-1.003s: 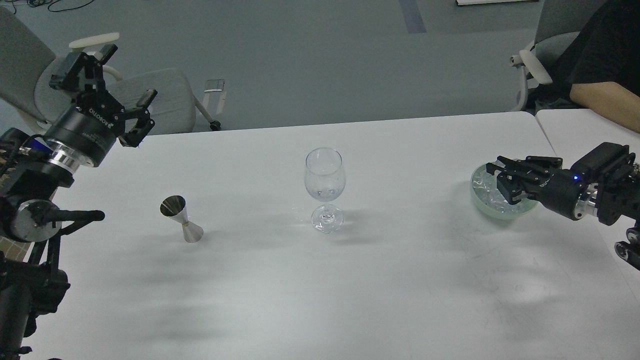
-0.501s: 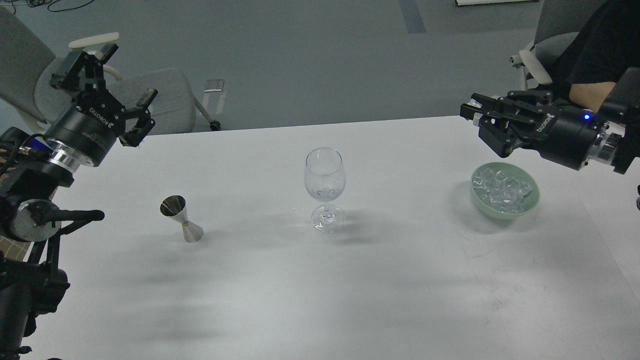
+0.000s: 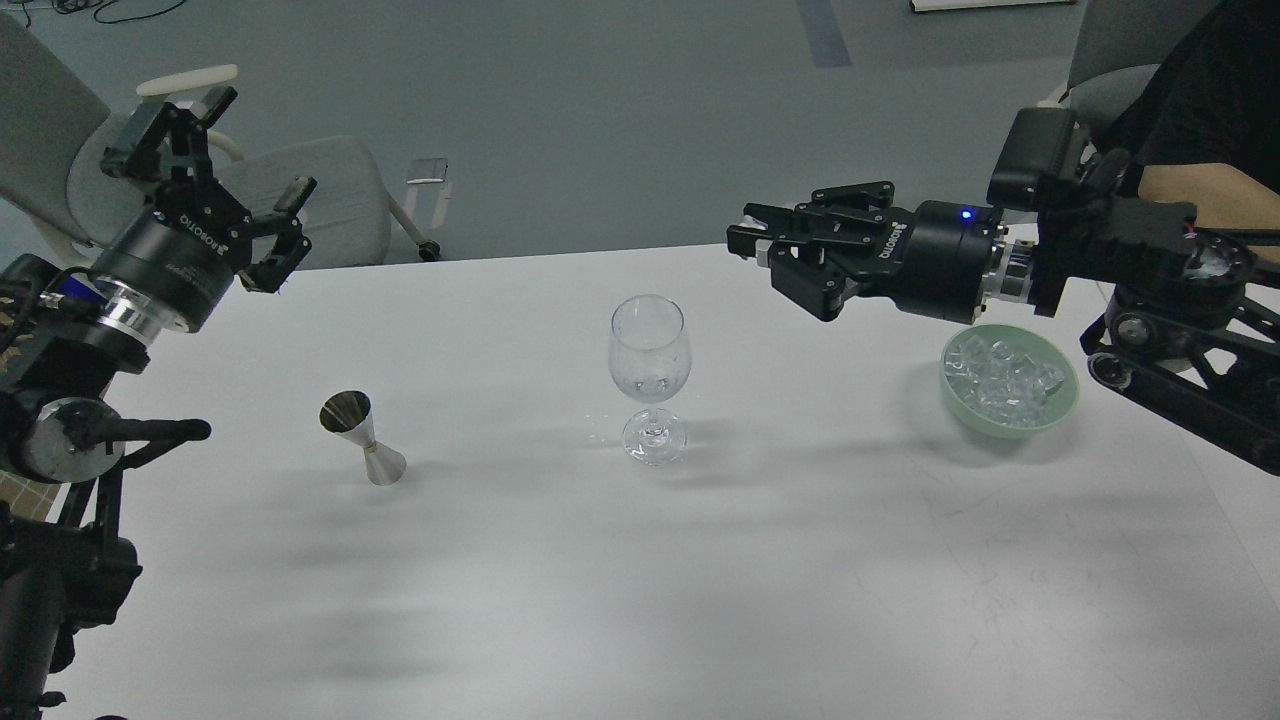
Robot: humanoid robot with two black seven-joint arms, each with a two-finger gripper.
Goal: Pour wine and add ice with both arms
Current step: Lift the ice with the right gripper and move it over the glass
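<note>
A clear stemmed wine glass stands upright at the table's middle, with a little clear matter at the bottom of its bowl. A heap of ice fills a pale green bowl at the right. My right gripper hovers above the table to the right of the glass and a little higher than its rim. Its fingers are pinched on a small pale cube. My left gripper is open and empty, held high over the table's far left edge. A steel jigger stands left of the glass.
The white table has its far edge just behind the glass. Grey office chairs stand behind the left arm. A person's bare forearm and black shirt are at the far right, behind my right arm.
My right gripper rose out of the ice bowl and moved left toward the wine glass. The left arm, glass, jigger and bowl have not moved.
</note>
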